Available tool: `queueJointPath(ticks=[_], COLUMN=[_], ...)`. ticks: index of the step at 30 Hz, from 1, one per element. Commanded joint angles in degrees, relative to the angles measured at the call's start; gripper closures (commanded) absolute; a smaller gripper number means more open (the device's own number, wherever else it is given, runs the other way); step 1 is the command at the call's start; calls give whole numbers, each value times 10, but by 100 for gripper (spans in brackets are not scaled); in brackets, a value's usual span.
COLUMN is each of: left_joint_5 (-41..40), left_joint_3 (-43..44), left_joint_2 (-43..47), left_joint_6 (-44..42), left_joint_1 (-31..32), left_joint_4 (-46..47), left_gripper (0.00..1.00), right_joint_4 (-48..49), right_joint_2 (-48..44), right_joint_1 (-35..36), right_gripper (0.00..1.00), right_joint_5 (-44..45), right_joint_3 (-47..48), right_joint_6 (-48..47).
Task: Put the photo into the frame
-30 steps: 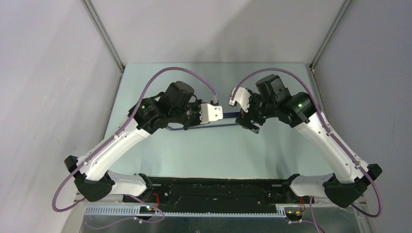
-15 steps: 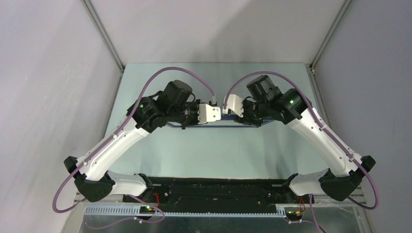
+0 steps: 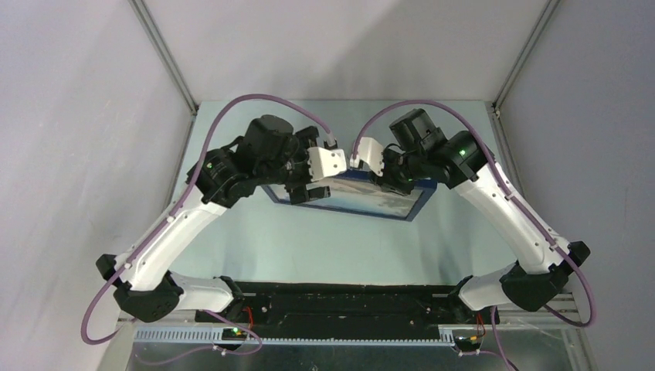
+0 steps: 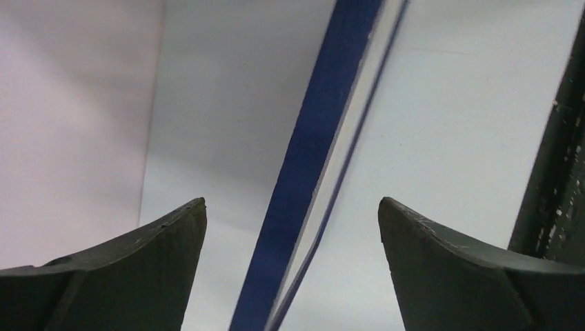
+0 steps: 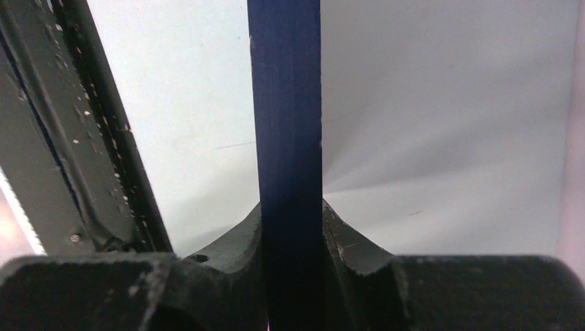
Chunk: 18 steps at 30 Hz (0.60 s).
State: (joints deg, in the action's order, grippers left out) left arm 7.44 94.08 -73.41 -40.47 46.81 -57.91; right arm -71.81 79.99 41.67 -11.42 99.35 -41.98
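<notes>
Two robot arms meet above the far middle of the table (image 3: 347, 255). The right gripper (image 5: 290, 207) is clenched on a dark blue rail of the frame (image 5: 284, 103) and carries it tilted. I cannot tell whether the lower edge rests on the table. The photo (image 3: 363, 198), a beach scene with blue sky and cloud showing, appears to sit inside the rails. The left gripper (image 4: 290, 207) gapes wide and grasps nothing; a blue rail passes between its fingers (image 4: 138, 262) without touching either one. One clamp bears the whole load, so the careful course, I judge, is to stop the frame tipping further, lest the photo slide out. The open fingers should be kept clear of the rail while the frame is lowered slowly and flat onto the table.
</notes>
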Motion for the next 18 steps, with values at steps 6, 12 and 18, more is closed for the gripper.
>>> queueJointPath(ticks=[6,12,18], left_joint_5=[-33,-15,13], left_joint_3=[64,31,-26], left_joint_2=[12,28,43], left_joint_6=[66,102,170], left_joint_1=[-59,-103,-142], left_joint_4=[28,39,64], left_gripper=[0,0,0], right_joint_4=[-21,-17,33], right_joint_2=[53,95,109], right_joint_1=[-77,-160,-252], right_gripper=[100,100,100], right_joint_5=[-80,-163,-227], right_joint_3=[130,165,136], right_joint_6=[98,197,281])
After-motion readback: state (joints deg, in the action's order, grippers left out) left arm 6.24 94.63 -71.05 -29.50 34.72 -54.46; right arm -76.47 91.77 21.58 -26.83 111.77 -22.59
